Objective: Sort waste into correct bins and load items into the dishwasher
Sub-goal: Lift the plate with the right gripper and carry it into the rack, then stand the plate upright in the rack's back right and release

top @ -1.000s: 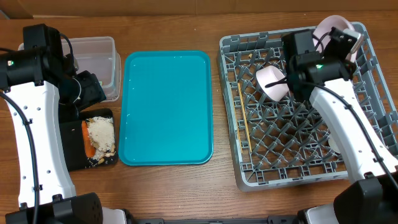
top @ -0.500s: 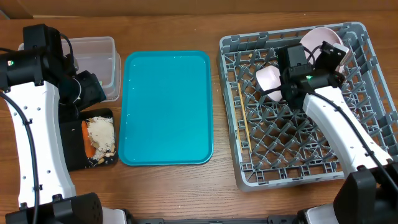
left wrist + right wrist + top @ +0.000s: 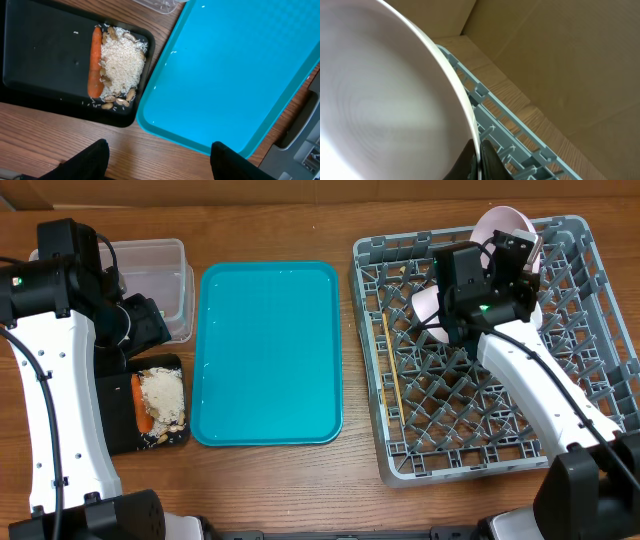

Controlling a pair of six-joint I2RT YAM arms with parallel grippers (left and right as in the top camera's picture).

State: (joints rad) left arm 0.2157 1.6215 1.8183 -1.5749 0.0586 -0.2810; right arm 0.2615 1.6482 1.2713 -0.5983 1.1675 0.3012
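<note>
Wooden table [image 3: 270, 480], pink bowl [image 3: 492, 225] partly hidden

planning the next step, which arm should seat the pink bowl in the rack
Right. The right gripper is shut on the pink bowl, over the dish rack. The left gripper is open, empty, away by the black tray.

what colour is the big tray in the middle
The tray is plain teal, best seen in the overhead view.
</note>
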